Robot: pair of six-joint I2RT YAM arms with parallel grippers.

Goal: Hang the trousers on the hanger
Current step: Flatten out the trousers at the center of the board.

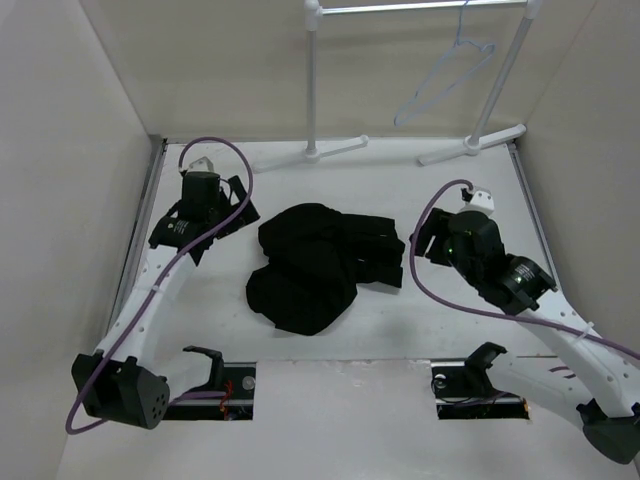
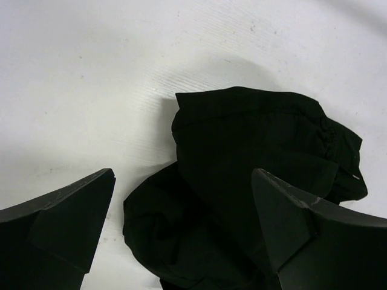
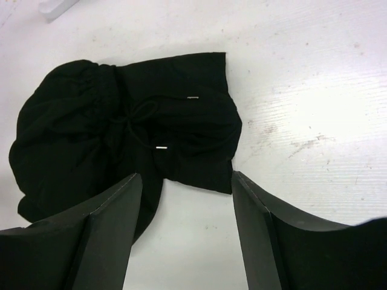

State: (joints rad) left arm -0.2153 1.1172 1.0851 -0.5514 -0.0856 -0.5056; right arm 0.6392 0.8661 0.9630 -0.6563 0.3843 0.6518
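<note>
Robot lab booth: plain white walls (image 1: 60, 200), white table (image 1: 400, 190), left arm (image 1: 140, 300) and right arm (image 1: 560, 350) bolted on, clothes rail (image 1: 313, 80).

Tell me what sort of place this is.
Probably a robot test cell, not a home: a white table boxed in by plain white walls, a rail stand holding one hanger, and black trousers heaped between the left arm and right arm.

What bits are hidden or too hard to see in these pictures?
- Trousers legs: every view, bunched folds hide them.
- Trousers' near part: left wrist view, cut off by the bottom edge and fingers.
- Hanger hook: top view, too thin, runs to the top edge.
</note>
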